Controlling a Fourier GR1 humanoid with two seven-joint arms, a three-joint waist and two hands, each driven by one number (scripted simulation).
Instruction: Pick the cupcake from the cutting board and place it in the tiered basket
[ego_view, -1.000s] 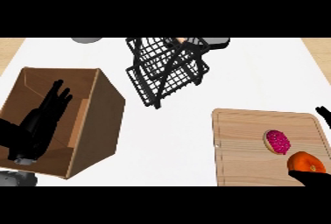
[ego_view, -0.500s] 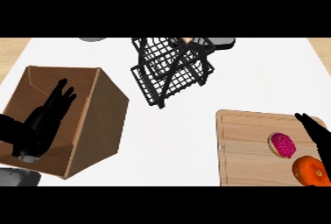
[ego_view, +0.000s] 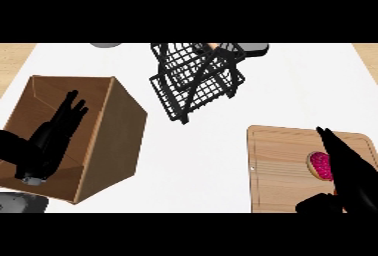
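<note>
Since the earlier frames, the right robot hand (ego_view: 353, 167) has slid forward over the cutting board (ego_view: 284, 170), now covering part of the pink-frosted cupcake (ego_view: 320, 164) and hiding the orange fruit. At left, the left robot hand (ego_view: 55, 135) rests over the open cardboard box (ego_view: 111, 135), fingers straight and apart. Mid-surface, the black tiered basket (ego_view: 196, 80) waits well apart from the board. At right, the right fingers are extended, not yet closed on the cupcake, probably lining up a grasp.
</note>
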